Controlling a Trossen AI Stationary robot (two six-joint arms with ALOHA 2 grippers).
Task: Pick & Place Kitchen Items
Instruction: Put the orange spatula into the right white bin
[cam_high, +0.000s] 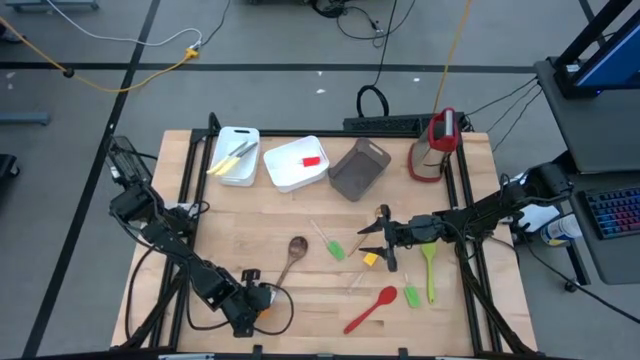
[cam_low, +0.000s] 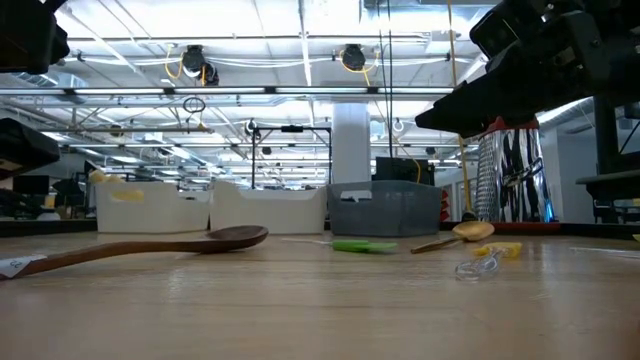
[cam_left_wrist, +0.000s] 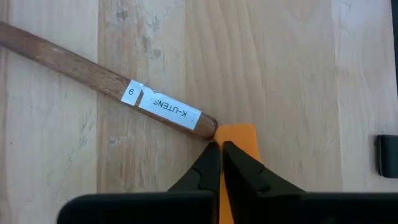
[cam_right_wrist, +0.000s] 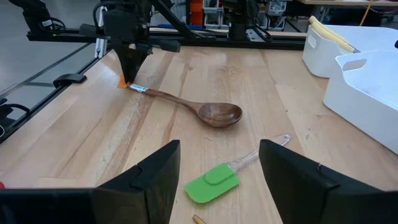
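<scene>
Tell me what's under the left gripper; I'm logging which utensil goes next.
An orange utensil lies flat on the table under the left gripper, whose fingers are shut on it beside the wooden spoon handle's end. Only one end shows; the rest is covered.

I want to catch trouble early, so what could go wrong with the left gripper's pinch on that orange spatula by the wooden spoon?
The left gripper is shut on the orange spatula right at its tip, so it may slip out when lifted. The wooden spoon handle's labelled end sits against the spatula and the fingers, so a lift could drag or roll it. The right gripper hangs open, away from them.
</scene>
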